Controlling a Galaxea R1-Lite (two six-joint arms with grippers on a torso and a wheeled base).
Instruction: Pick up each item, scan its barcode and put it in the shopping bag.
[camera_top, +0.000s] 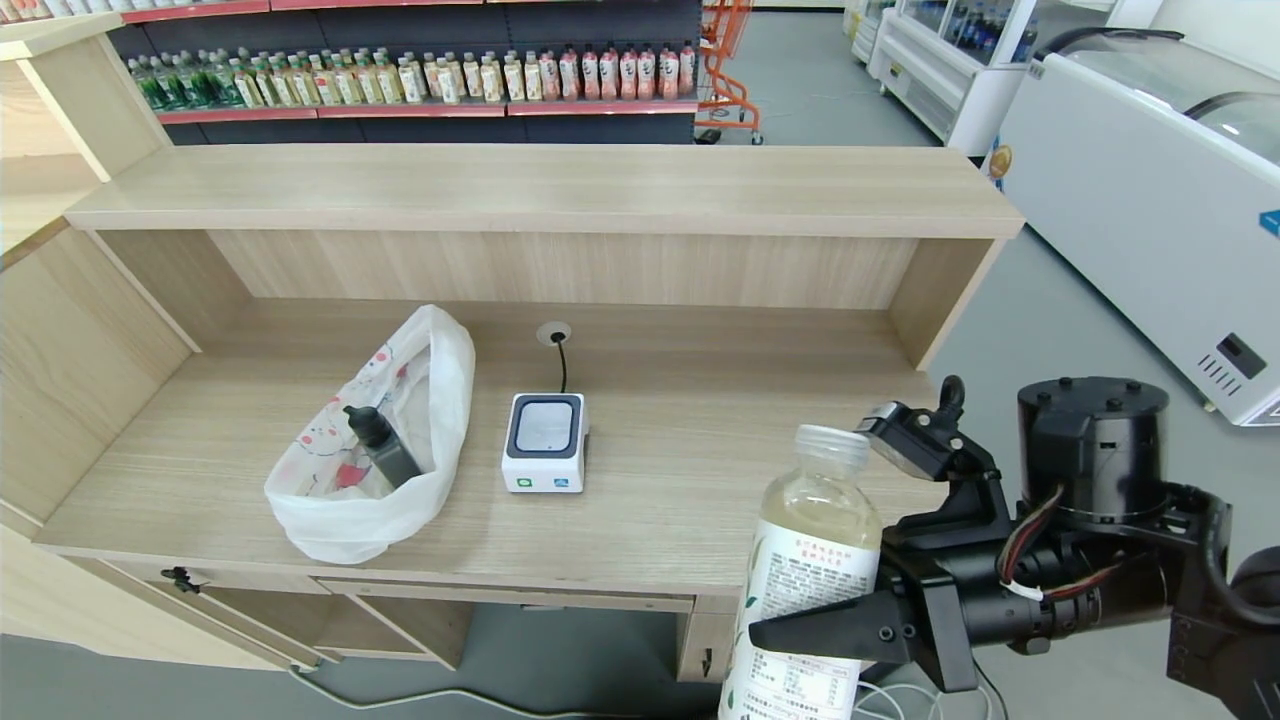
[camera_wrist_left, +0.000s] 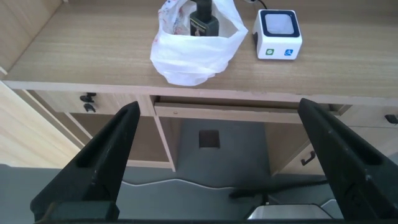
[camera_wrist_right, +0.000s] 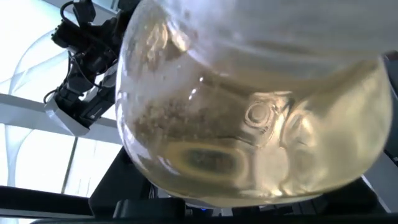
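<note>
Your right gripper (camera_top: 832, 626) grips a tall bottle (camera_top: 815, 540) of pale drink, held upright with its cap up, off the desk's (camera_top: 700, 480) near right corner. Your left gripper (camera_wrist_left: 219, 111) hangs wide open before the desk front. The scanner (camera_top: 543, 440) lies ahead-left of the bottle, window facing up. The shopping bag (camera_top: 330, 525) sits beside it, further left.
</note>
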